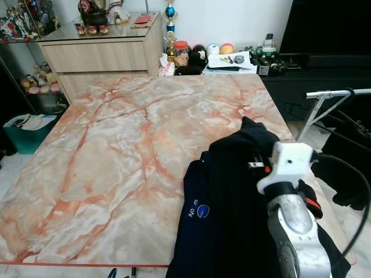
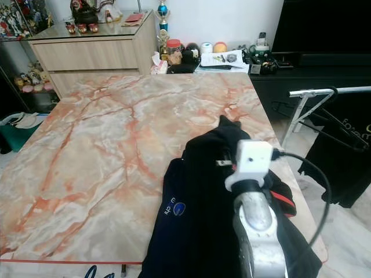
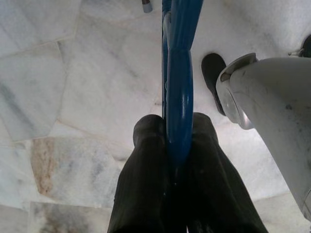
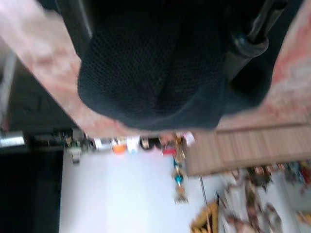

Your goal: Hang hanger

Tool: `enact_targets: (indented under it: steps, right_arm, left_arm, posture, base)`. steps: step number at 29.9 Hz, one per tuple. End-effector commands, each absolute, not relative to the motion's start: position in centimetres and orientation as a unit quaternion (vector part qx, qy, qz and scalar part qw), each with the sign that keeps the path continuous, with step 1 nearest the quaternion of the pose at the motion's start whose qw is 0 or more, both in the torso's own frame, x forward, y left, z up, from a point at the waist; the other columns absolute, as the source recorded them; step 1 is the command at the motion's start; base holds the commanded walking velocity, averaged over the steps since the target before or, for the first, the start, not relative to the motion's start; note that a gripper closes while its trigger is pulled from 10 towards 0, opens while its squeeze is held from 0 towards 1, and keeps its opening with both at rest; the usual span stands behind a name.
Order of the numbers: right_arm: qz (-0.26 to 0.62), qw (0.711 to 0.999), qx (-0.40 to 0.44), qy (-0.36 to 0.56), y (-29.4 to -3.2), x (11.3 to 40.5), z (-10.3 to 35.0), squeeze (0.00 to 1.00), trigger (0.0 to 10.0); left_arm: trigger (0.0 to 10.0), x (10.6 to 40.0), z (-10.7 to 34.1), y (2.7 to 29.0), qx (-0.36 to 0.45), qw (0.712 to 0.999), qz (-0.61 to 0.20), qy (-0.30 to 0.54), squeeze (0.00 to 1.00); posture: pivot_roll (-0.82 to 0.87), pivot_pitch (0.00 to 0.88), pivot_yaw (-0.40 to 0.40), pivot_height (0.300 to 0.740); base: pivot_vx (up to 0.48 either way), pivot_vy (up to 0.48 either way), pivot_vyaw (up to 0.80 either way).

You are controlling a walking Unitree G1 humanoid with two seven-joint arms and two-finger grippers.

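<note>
A blue hanger is clamped between the two black fingers of my left gripper, which hangs low over the pale marble floor. The hanger's tip peeks up below the table's near edge. A black garment with a small blue logo lies bunched on the near right of the pink marble table. My right arm reaches over it. In the right wrist view the right gripper stands open, one finger on each side of a mound of black cloth.
A metal clothes rack with dark clothes hanging from it stands to the right of the table. Jars, papers and small items crowd the table's far edge. A wooden chest of drawers is behind, and a green bin sits left.
</note>
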State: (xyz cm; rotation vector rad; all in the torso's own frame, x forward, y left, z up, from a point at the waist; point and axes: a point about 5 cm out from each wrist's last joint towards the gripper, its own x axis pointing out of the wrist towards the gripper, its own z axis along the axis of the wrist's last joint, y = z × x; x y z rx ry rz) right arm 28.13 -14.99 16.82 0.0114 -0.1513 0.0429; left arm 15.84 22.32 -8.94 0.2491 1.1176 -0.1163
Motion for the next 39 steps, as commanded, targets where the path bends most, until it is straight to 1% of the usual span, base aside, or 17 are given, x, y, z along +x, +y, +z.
enact_targets:
  steps: [1, 3, 7, 9, 12, 14, 16, 21, 25, 27, 28, 31, 39]
  right_arm:
    - [0.028, 0.998, -0.002, -0.05, -14.7, 27.6, 16.0, 0.02, 10.0]
    - [0.036, 0.999, -0.009, -0.04, -14.3, 27.5, 15.6, 0.0, 10.0]
    - [0.041, 0.998, -0.004, -0.041, -13.8, 27.8, 15.9, 0.0, 10.0]
    - [0.045, 0.998, -0.011, -0.042, -13.6, 28.0, 16.1, 0.0, 10.0]
    - [0.04, 0.999, -0.03, -0.02, -13.7, 28.5, 15.7, 0.0, 10.0]
    - [0.027, 0.999, -0.046, 0.003, -14.0, 29.3, 15.3, 0.0, 10.0]
    - [0.016, 0.998, -0.067, -0.002, -14.1, 30.6, 15.8, 0.0, 10.0]
    - [0.03, 0.999, -0.032, -0.031, -13.2, 31.8, 17.6, 0.0, 10.0]
    - [0.041, 0.998, -0.034, -0.025, -12.5, 31.1, 17.0, 0.0, 10.0]
    - [0.039, 0.998, -0.032, -0.022, -12.6, 30.6, 16.5, 0.0, 10.0]
    - [0.029, 0.999, -0.021, -0.016, -13.1, 29.7, 15.9, 0.0, 10.0]
    - [0.016, 1.0, -0.015, -0.01, -13.7, 28.8, 15.5, 0.0, 10.0]
    - [0.01, 1.0, -0.014, -0.023, -14.0, 29.1, 16.0, 0.0, 10.0]
  left_arm:
    - [10.0, 15.3, -9.1, 22.6, 0.123, 0.832, -0.055, 0.538, 0.0]
    - [10.0, 15.3, -9.1, 22.6, 0.124, 0.832, -0.055, 0.538, 0.0]
    - [10.0, 15.2, -9.1, 22.6, 0.126, 0.831, -0.057, 0.539, 0.0]
    - [10.0, 15.3, -9.1, 22.6, 0.126, 0.831, -0.058, 0.539, 0.0]
    - [10.0, 15.3, -9.1, 22.6, 0.126, 0.831, -0.058, 0.539, 0.0]
    - [10.0, 15.3, -9.1, 22.6, 0.126, 0.83, -0.059, 0.539, 0.0]
    - [10.0, 15.3, -9.1, 22.6, 0.129, 0.829, -0.062, 0.54, 0.0]
    - [10.0, 15.3, -9.1, 22.5, 0.123, 0.832, -0.055, 0.539, 0.0]
    - [10.0, 15.3, -9.1, 22.6, 0.123, 0.832, -0.051, 0.538, 0.0]
    - [10.0, 15.3, -9.1, 22.5, 0.123, 0.832, -0.051, 0.538, 0.0]
    - [10.0, 15.2, -9.2, 22.5, 0.121, 0.833, -0.05, 0.538, 0.0]
    - [10.0, 15.2, -9.2, 22.5, 0.123, 0.832, -0.052, 0.539, 0.0]
    - [10.0, 15.3, -9.1, 22.5, 0.12, 0.834, -0.053, 0.536, 0.0]
  posture:
    - [-0.11, 0.031, 0.08, 0.74]
    - [-0.11, 0.03, 0.08, 0.74]
    - [-0.11, 0.027, 0.081, 0.74]
    - [-0.11, 0.028, 0.08, 0.74]
    - [-0.1, 0.034, 0.078, 0.74]
    - [-0.11, 0.044, 0.084, 0.74]
    - [-0.1, 0.048, 0.087, 0.74]
    - [-0.08, 0.046, 0.076, 0.74]
    - [-0.08, 0.059, 0.068, 0.74]
    - [-0.08, 0.065, 0.07, 0.74]
    - [-0.09, 0.068, 0.073, 0.74]
    - [-0.1, 0.072, 0.078, 0.74]
    - [-0.09, 0.071, 0.073, 0.74]
  base:
    - [0.0, 0.0, 0.0]
    - [0.0, 0.0, 0.0]
    - [0.0, 0.0, 0.0]
    - [0.0, 0.0, 0.0]
    - [0.0, 0.0, 0.0]
    - [0.0, 0.0, 0.0]
    - [0.0, 0.0, 0.0]
    - [0.0, 0.0, 0.0]
    - [0.0, 0.0, 0.0]
    - [0.0, 0.0, 0.0]
    - [0.0, 0.0, 0.0]
    - [0.0, 0.0, 0.0]
    - [0.0, 0.0, 0.0]
